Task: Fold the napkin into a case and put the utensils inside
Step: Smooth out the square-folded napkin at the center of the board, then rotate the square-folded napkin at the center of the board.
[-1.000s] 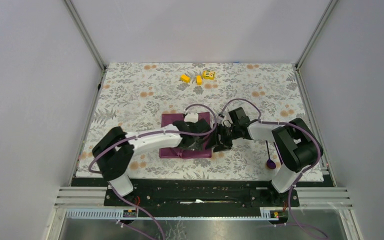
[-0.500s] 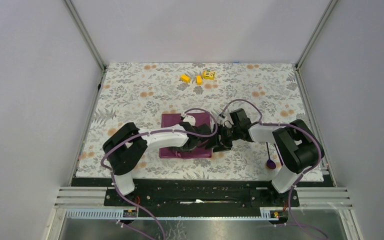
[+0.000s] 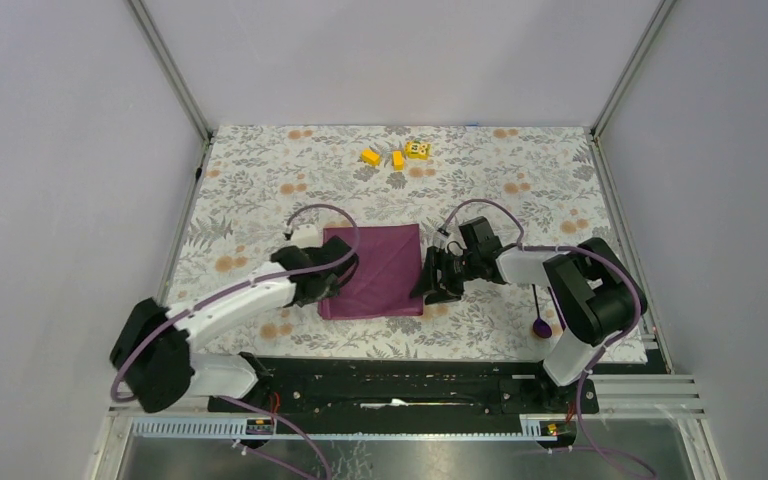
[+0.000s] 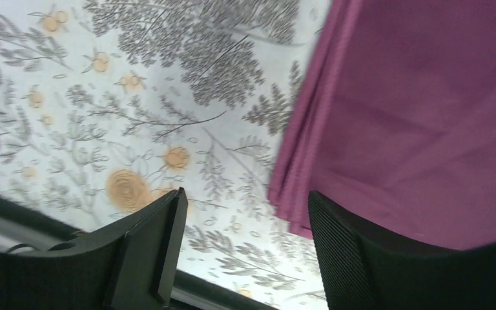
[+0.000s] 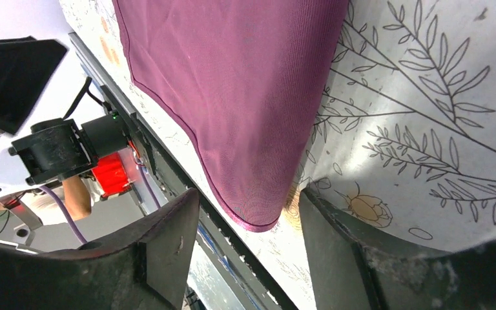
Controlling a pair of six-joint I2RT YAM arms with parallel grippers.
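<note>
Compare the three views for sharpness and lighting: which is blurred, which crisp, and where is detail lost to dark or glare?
Top external: evenly lit, sharp, little shadow around the napkin. Left wrist: the tablecloth print looks motion-blurred. Right wrist: napkin weave crisp, and the fingers of the right gripper are grey with visible scuffs, but the upper left washes out white.

napkin flanked by left gripper and right gripper, bare tablecloth beyond, yellow blocks far back
</note>
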